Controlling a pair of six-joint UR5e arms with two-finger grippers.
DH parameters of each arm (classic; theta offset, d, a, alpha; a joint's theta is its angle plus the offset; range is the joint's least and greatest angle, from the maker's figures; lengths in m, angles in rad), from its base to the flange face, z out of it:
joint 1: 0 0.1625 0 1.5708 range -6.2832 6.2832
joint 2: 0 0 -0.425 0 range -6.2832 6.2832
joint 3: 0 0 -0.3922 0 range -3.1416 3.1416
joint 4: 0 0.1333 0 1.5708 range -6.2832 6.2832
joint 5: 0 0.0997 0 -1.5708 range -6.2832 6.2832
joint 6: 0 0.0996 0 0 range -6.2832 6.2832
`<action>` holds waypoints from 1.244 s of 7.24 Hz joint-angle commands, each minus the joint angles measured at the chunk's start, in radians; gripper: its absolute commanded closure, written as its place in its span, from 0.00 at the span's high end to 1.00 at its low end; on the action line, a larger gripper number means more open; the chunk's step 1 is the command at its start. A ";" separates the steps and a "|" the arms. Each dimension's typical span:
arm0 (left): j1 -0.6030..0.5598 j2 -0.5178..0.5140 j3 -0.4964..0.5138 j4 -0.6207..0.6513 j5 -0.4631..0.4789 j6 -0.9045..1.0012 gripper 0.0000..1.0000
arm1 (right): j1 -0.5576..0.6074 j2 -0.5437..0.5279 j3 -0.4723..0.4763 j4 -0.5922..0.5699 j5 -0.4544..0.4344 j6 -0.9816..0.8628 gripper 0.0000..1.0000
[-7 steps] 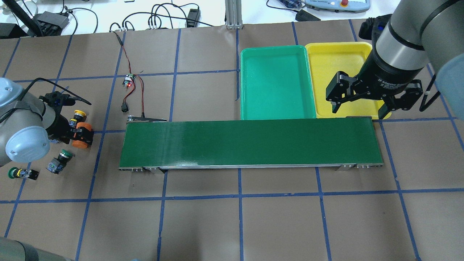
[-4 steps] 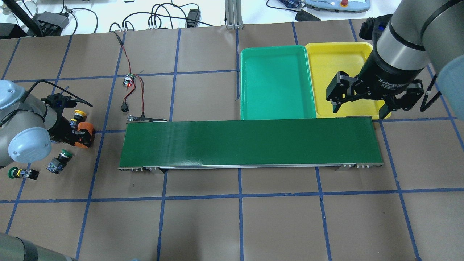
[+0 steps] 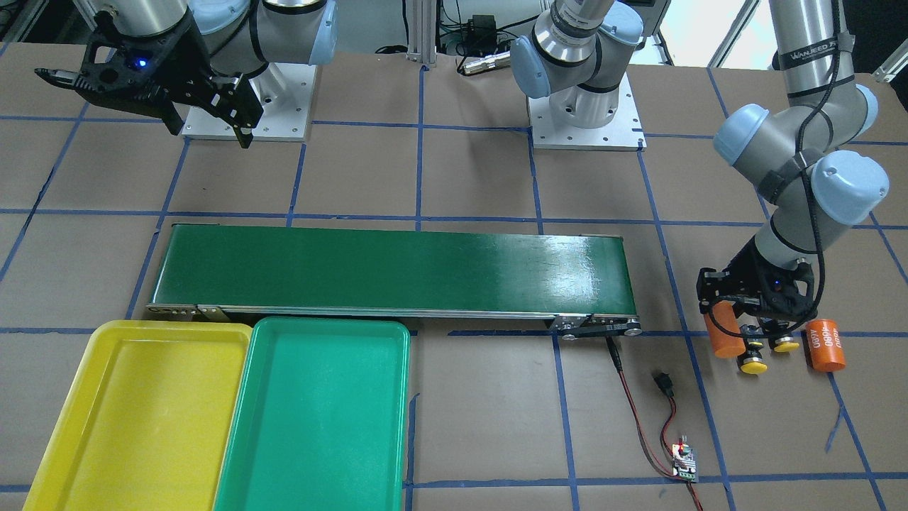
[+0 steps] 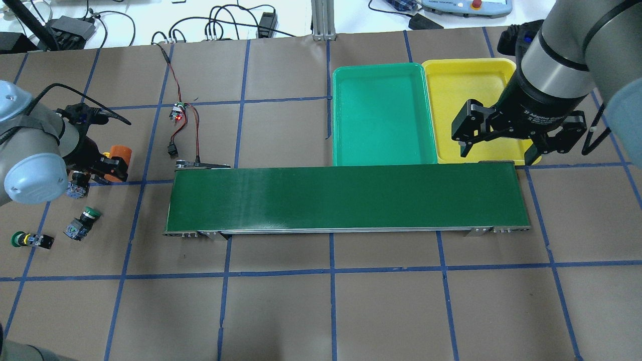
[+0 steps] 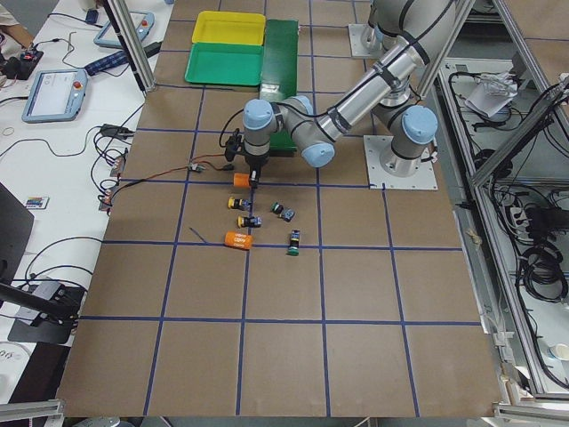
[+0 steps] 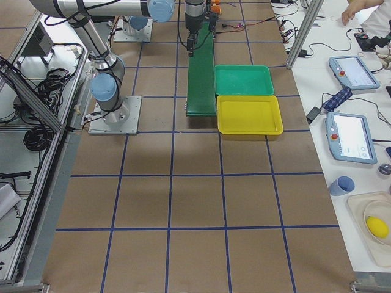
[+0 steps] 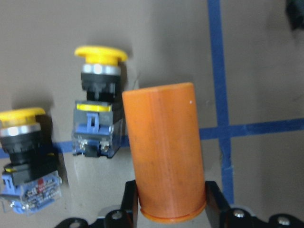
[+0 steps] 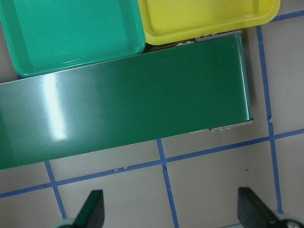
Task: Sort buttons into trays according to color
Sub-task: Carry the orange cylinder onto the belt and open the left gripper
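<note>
yellow buttons (image 7: 97, 118) beside left fingers (image 7: 130, 203) clamping orange cylinder (image 7: 164, 152)

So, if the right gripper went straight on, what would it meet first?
Probably the brown paper-covered table, just beside the long dark-green conveyor belt; the open right gripper hangs high, so depth is unclear.

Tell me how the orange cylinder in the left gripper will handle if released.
Probably rolls: the orange cylinder is smooth, round, held sideways. Looks rigid, likely light. The left gripper pinches only its end, so it may pivot.
</note>
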 commanded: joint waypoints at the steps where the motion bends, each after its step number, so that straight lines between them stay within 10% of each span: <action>1: -0.183 0.090 0.041 -0.107 -0.004 0.150 0.34 | 0.001 0.000 0.005 -0.001 0.002 0.004 1.00; 7: -0.374 0.225 -0.135 -0.138 0.007 1.024 0.29 | -0.001 0.000 0.005 0.001 -0.001 0.001 1.00; 8: -0.379 0.205 -0.140 -0.136 0.008 1.041 0.38 | 0.001 0.000 0.005 0.001 -0.001 0.001 1.00; 9: -0.380 0.183 -0.140 -0.127 0.008 1.026 0.85 | -0.001 0.000 0.006 -0.001 -0.001 0.001 1.00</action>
